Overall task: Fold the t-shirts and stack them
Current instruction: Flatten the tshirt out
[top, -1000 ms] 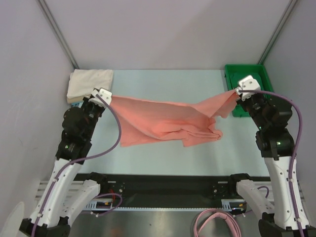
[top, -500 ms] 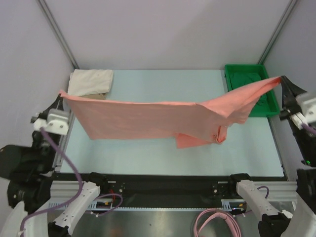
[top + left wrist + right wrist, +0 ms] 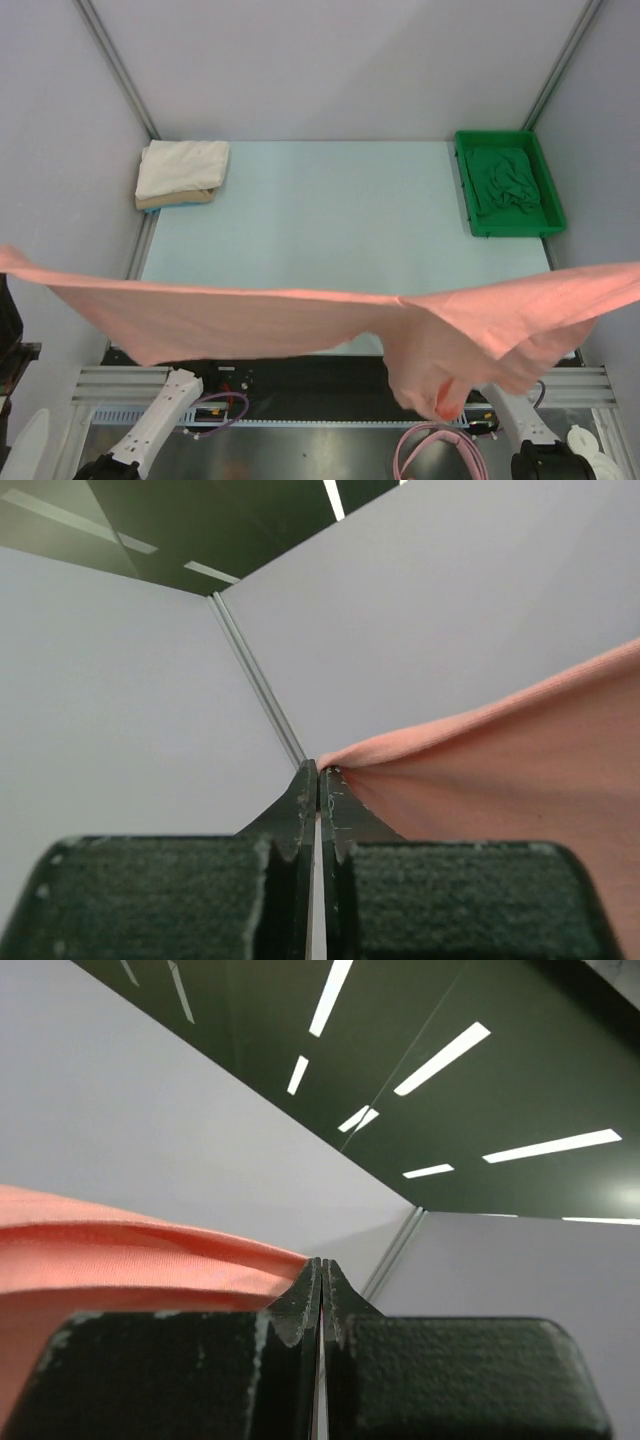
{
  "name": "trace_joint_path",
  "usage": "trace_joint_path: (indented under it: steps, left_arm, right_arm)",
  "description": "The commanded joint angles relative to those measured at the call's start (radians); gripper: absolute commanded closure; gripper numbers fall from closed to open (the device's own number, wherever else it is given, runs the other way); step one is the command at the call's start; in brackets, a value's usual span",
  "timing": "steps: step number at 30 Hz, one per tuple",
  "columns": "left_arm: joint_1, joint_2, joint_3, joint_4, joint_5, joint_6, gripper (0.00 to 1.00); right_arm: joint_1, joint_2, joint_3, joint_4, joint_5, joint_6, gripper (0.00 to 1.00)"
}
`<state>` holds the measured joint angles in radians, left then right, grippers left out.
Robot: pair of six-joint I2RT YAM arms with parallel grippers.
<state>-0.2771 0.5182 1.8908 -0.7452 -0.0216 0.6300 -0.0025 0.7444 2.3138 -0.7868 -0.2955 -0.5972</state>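
A salmon-pink t-shirt (image 3: 300, 315) hangs stretched wide across the near part of the top view, lifted high towards the camera and sagging at its right end. My left gripper (image 3: 319, 772) is shut on its left corner (image 3: 480, 760); my right gripper (image 3: 321, 1265) is shut on its right corner (image 3: 130, 1245). Both wrist views point up at the walls. Neither gripper shows in the top view. A folded white t-shirt (image 3: 183, 167) lies on a tan one (image 3: 178, 199) at the table's far left. A dark green t-shirt (image 3: 505, 182) lies crumpled in the green tray (image 3: 548, 188).
The pale blue table (image 3: 340, 220) lies below the raised shirt. Grey enclosure walls and metal corner posts (image 3: 115, 65) stand around it. The arm bases and a pink cable (image 3: 430, 455) sit at the near edge.
Both arms have swung up and outward, out of the top view. The pink shirt has risen off the table and spread taut between them, closer to the camera. The tray's green shirt is now uncovered.
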Motion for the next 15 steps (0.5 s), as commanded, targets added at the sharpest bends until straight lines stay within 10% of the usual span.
trace_joint_path:
  steps: [1,6,15]
  left_arm:
    - [0.012,0.040,0.030,-0.019,-0.035,0.023,0.99]
    - [0.013,0.048,-0.179,0.001,-0.066,0.066,0.99]
    - [0.012,0.058,-0.932,0.267,-0.130,0.115,0.99]
  right_arm:
    - [-0.037,0.027,-0.010,0.035,-0.004,0.022,1.00]
    - [-0.050,0.007,-0.218,0.138,0.015,-0.001,1.00]
    - [-0.050,-0.068,-1.086,0.371,-0.011,-0.188,1.00]
